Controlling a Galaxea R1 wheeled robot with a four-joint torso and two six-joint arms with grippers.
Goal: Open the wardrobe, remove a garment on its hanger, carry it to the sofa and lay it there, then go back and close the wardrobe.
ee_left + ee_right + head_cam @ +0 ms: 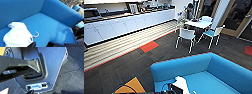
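the garment point(17, 35) is lying crumpled on the sofa point(50, 27) seat, near the back cushion, w/ the hanger point(35, 35) hook poking out beside it onto the blue. in the head view it's showing as a white heap point(181, 83) at the seat's near edge. a dark tip at the left wrist view's lower edge is prob. the left hand, but can't tell if it's spread or pressed together; nothing's pinching the cloth. right hand: can't tell either. judging by this, the laying step is done; what's remaining is the wardrobe doors, calling for backing the arm clear w/o snagging the hook.
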